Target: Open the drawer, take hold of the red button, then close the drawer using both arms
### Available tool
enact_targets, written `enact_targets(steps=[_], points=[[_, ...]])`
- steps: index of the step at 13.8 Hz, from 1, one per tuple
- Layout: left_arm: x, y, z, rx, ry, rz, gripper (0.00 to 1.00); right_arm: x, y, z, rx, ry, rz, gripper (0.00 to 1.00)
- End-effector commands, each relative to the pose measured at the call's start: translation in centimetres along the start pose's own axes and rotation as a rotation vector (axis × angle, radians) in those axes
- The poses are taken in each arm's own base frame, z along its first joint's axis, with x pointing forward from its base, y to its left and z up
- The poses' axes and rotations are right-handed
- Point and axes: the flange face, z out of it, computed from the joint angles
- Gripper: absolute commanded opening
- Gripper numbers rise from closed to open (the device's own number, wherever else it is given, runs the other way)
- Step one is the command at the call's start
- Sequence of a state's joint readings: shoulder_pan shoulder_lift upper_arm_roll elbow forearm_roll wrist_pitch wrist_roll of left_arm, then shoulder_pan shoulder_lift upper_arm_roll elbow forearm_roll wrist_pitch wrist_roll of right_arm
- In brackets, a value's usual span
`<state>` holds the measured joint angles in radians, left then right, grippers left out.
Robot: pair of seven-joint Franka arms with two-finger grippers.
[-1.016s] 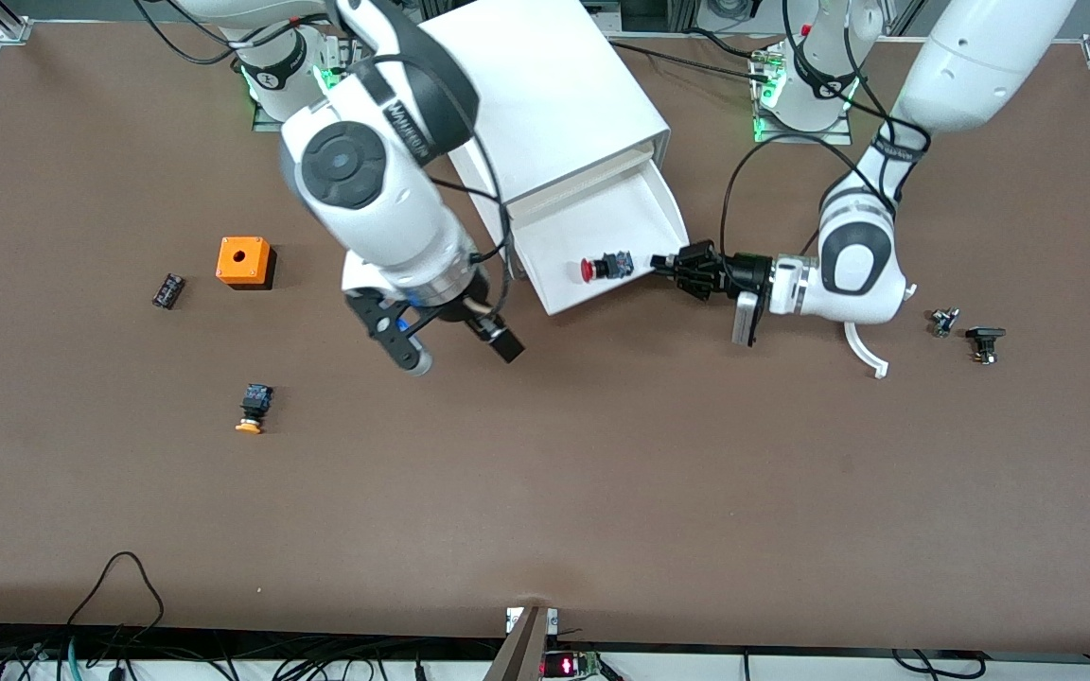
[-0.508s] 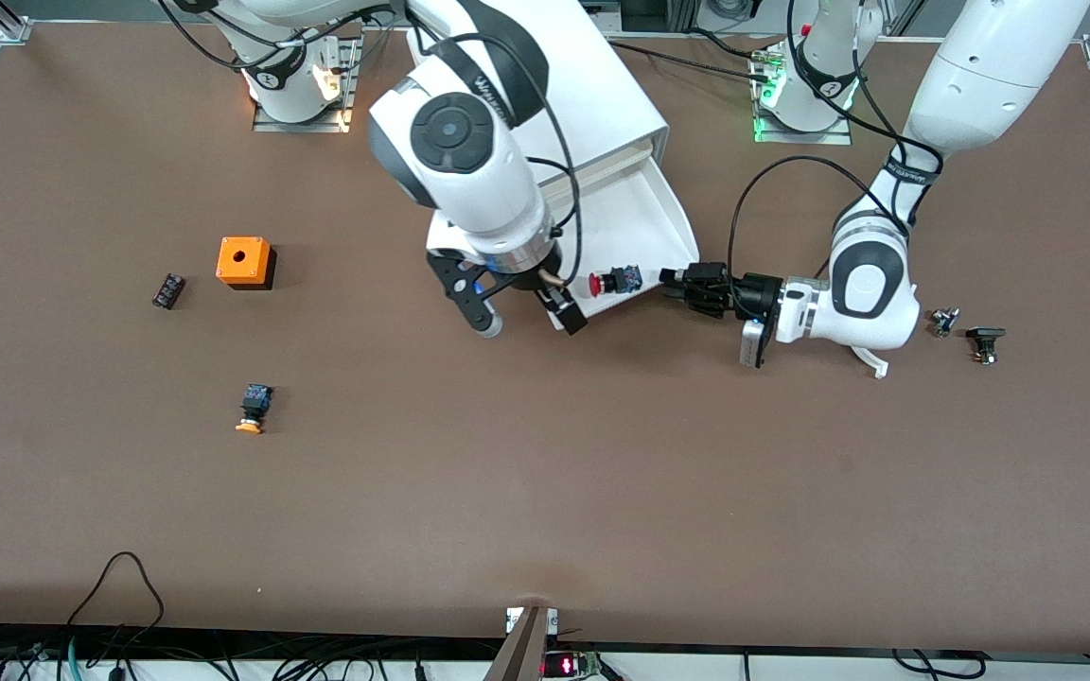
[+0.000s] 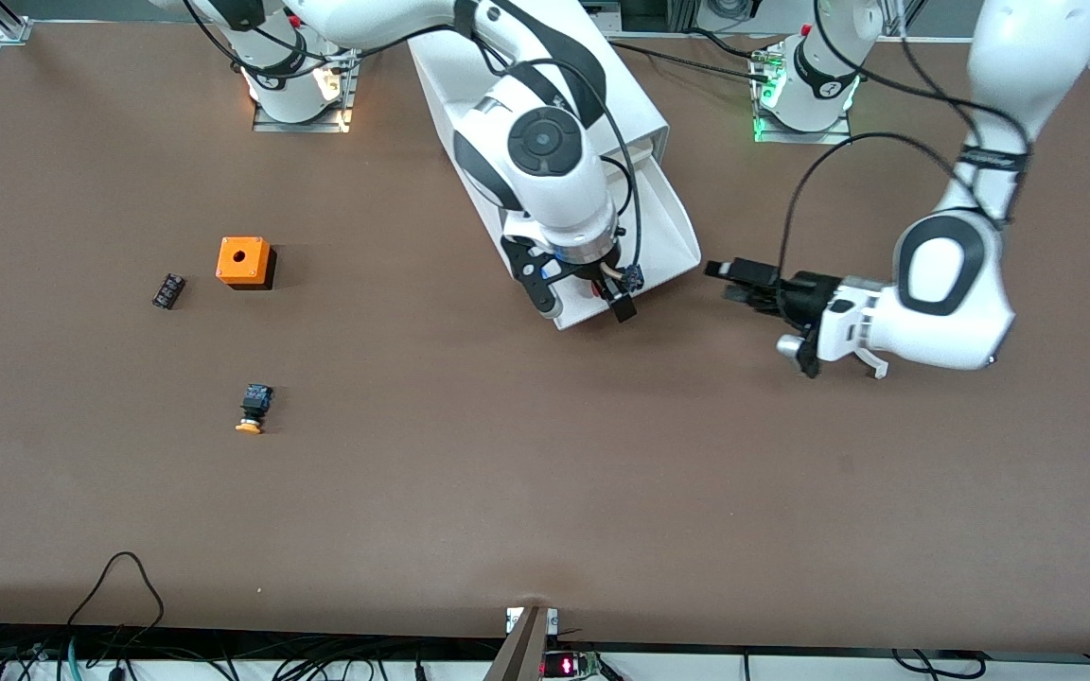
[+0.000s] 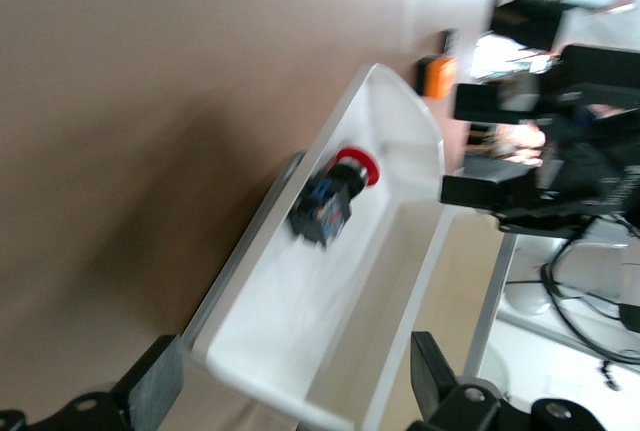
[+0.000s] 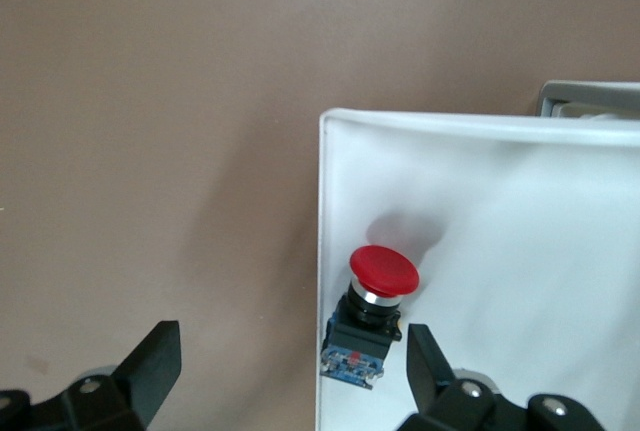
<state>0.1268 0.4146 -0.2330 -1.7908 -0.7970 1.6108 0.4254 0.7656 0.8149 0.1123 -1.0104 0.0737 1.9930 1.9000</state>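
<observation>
Low in the front view, left of centre, an orange-capped button (image 3: pixel 251 408) lay on the bare table (image 3: pixel 545 492). Higher at the left sat an orange box (image 3: pixel 243 261) with a small black part (image 3: pixel 167 290) beside it.

At mid-frame the drawer (image 3: pixel 673 248) stood pulled out of the cabinet (image 3: pixel 545 85), so opening looked done. The right gripper (image 3: pixel 581 304), reaching from the base at upper left, hung over the drawer's front corner with its 2 fingers spread apart and nothing between them. The button (image 5: pixel 368 314) lay on its side in that corner, close against the front wall, red cap pointing along it toward the tray's left side. In the right wrist view it sat between the spread fingers but untouched.

At the right of the front view, the left gripper (image 3: pixel 744 281) hovered over the table just beside the drawer, clear of it, its fingers parted and empty in the left wrist view.

Grabbing the button and closing the drawer both appeared still to do.

In the front view the right arm's wrist covered nearly all of the button; only a blue bit and a bit of the red cap showed. The cabinet's front and other drawers were hidden under the arm. The left wrist view was a little soft, but the drawer's rim there was easy to read.
</observation>
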Motion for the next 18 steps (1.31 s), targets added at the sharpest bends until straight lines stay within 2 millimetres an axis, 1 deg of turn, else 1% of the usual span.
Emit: enact_targets(steps=[1, 2, 3, 4, 5, 6, 7, 8, 9, 10, 11, 12, 14, 15, 16, 18], points=[[-0.1, 4.1, -5.3, 0.16, -0.062, -0.085, 1.0, -1.9, 0.1, 2.7, 0.01, 0.007, 0.059, 1.0], [-0.4, 5.5, -6.9, 0.218, -0.078, -0.105, 1.0, -2.9, 0.6, 4.2, 0.009, 0.009, 0.062, 1.0], [-0.8, 6.4, -8.5, 0.297, -0.085, -0.125, 1.0, -3.0, 0.7, 5.2, 0.013, 0.027, 0.065, 1.0], [-1.2, 7.1, -9.7, 0.377, -0.089, -0.141, 1.0, -3.6, 1.0, 5.5, 0.018, 0.034, 0.06, 1.0], [-1.6, 7.8, -10.6, 0.448, -0.08, -0.144, 1.0, -3.6, 1.0, 5.5, 0.02, 0.035, 0.06, 1.0], [-2.0, 8.4, -11.0, 0.516, -0.073, -0.158, 1.0, -3.6, 1.0, 5.5, 0.021, 0.037, 0.059, 0.99], [-2.6, 9.3, -11.5, 0.606, -0.061, -0.171, 1.0, -3.6, 1.0, 5.5, 0.02, 0.035, 0.06, 0.93], [-2.8, 10.0, -11.6, 0.686, -0.057, -0.181, 1.0, -3.5, 0.9, 5.5, 0.021, 0.037, 0.059, 0.69], [-2.9, 10.9, -11.6, 0.761, -0.058, -0.17, 1.0, -3.5, 0.9, 5.5, 0.019, 0.037, 0.058, 0.38], [-3.0, 12.2, -12.4, 0.85, -0.045, -0.15, 1.0, -3.5, 0.9, 5.5, 0.021, 0.037, 0.058, 0.09], [-3.0, 13.1, -12.9, 0.916, -0.041, -0.135, 1.0, -3.5, 0.9, 5.5, 0.021, 0.037, 0.058, 0.0], [-2.7, 13.5, -12.5, 0.972, -0.047, -0.126, 1.0, -3.4, 0.9, 5.4, 0.021, 0.038, 0.059, 0.0], [-2.6, 13.3, -12.9, 1.054, -0.05, -0.128, 1.0, -3.5, 0.9, 5.3, 0.023, 0.037, 0.058, 0.0], [-2.4, 13.7, -12.9, 1.061, -0.043, -0.119, 1.0, -3.4, 0.9, 5.3, 0.021, 0.038, 0.058, 0.0], [-2.4, 14.1, -13.3, 1.063, -0.025, -0.116, 1.0, -3.4, 0.9, 5.3, 0.02, 0.038, 0.057, 0.0], [-2.3, 14.0, -13.3, 1.059, -0.005, -0.147, 1.0, -3.6, 1.1, 4.8, 0.009, 0.041, 0.054, 0.0]])
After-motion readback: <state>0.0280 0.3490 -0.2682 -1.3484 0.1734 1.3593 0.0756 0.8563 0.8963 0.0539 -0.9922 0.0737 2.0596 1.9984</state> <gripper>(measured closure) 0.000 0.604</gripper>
